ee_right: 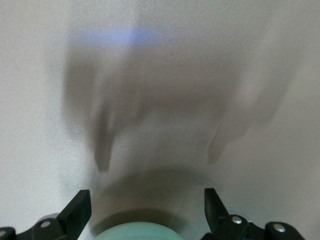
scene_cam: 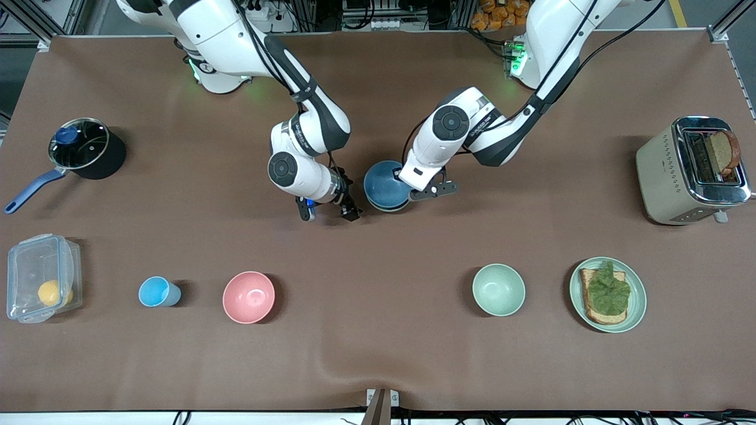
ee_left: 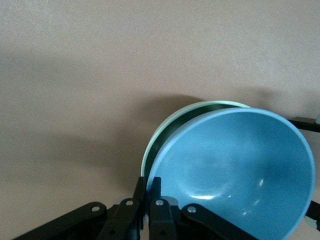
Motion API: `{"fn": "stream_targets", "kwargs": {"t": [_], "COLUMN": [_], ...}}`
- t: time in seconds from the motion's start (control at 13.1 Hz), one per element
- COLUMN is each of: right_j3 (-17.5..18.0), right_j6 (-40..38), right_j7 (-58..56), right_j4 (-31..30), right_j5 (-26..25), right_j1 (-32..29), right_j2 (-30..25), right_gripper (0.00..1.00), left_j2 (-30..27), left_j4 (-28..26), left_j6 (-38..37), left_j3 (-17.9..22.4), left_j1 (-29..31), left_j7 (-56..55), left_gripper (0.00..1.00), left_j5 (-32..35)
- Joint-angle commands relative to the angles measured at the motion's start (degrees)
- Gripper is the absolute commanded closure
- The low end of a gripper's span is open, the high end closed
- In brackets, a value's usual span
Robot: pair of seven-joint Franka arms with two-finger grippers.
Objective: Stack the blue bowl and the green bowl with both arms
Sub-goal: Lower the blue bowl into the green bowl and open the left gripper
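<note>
The blue bowl (scene_cam: 387,184) sits tilted inside the green bowl near the table's middle. In the left wrist view the blue bowl (ee_left: 235,170) fills the green bowl (ee_left: 220,103), of which only a strip of rim shows. My left gripper (scene_cam: 420,193) is at the bowls' side toward the left arm's end and is shut on the blue bowl's rim, one finger (ee_left: 157,192) inside it. My right gripper (scene_cam: 328,211) is open and empty just above the table beside the bowls, toward the right arm's end. In its wrist view (ee_right: 146,196) a pale green curved surface (ee_right: 135,232) shows low between the fingers.
Nearer the camera stand a lidded box with a yellow fruit (scene_cam: 41,286), a small light-blue cup (scene_cam: 156,291), a pink bowl (scene_cam: 248,297), a mint bowl (scene_cam: 498,289) and a plate with toast (scene_cam: 608,294). A lidded pot (scene_cam: 82,147) and a toaster (scene_cam: 691,171) stand at the table's ends.
</note>
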Motion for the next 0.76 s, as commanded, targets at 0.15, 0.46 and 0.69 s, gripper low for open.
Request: {"fn": "stream_targets", "kwargs": {"t": [0.15,0.46,0.69], "right_j3": [0.2,0.1,-0.3], "right_j6": [0.5,-0.4,-4.4], "right_j7": [0.5,0.3,0.0], "right_j4": [-0.2,-0.2,-0.3], "right_j5": [1.0,1.0,0.2], "right_j1": [0.2,0.1,-0.8], "right_j2": [-0.1,-0.5,-2.3], "right_gripper": [0.00,0.00,0.00], "left_j2": [0.9,0.8,-2.3], "left_j4": [1.3,2.0,3.1], "left_j6": [0.5,0.3,-1.4], "left_j3": [0.1,0.1,0.2], "left_j1": [0.3,0.4,0.8], "left_j7": [-1.8,-1.9,-1.8], "left_gripper": [0.76,0.16,0.00], "left_j5": [1.8,1.8,1.8]}}
